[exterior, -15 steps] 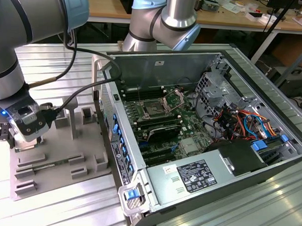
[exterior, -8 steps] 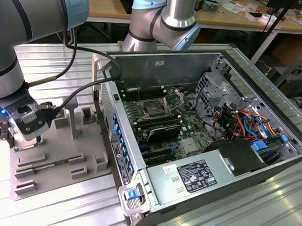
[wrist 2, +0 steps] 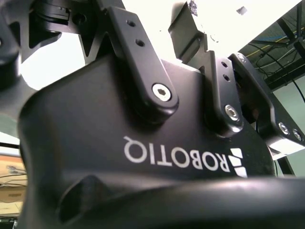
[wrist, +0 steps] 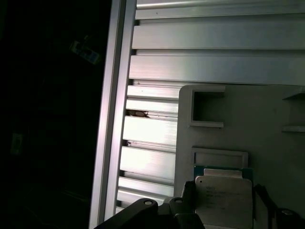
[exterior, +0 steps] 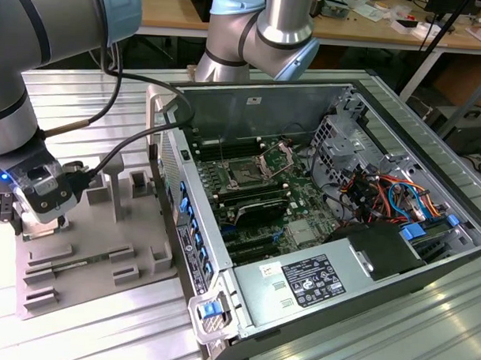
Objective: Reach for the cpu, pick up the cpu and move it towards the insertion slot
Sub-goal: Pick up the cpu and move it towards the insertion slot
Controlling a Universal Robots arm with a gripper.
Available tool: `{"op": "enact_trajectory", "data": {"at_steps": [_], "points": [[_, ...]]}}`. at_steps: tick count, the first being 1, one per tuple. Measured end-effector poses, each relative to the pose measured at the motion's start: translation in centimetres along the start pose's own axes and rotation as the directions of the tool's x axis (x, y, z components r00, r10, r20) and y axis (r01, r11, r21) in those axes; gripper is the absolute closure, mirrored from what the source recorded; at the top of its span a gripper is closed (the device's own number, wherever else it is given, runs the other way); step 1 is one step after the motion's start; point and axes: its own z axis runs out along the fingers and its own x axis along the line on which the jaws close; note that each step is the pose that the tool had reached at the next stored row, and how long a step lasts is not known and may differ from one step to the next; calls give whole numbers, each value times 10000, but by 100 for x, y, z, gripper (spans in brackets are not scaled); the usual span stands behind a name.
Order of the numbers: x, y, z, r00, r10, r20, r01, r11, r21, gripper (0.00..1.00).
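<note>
Cpu [wrist: 223, 200]: silver top, green rim

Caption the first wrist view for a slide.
Close view of the cpu against the grey tray, ribbed metal tabletop alongside.

Table [exterior: 85, 332]: ribbed silver aluminium slats, bare at the exterior view's lower left and lower right.
Grey tray [exterior: 96, 246]: lay flat on the slats at the exterior view's left, with raised blocks and rectangular recesses.
Computer case [exterior: 267, 98]: stood open on the table, filling the exterior view's centre and right, just beside the tray.
Cpu [wrist: 224, 200]: seen against the tray's grey face in the first wrist view, near a shallow recess.
</note>
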Motion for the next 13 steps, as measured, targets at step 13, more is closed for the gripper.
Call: {"op": "enact_trajectory", "data": {"at_steps": [13], "points": [[0,1,-33,10000,0,0,0,10000,0,45]]}}
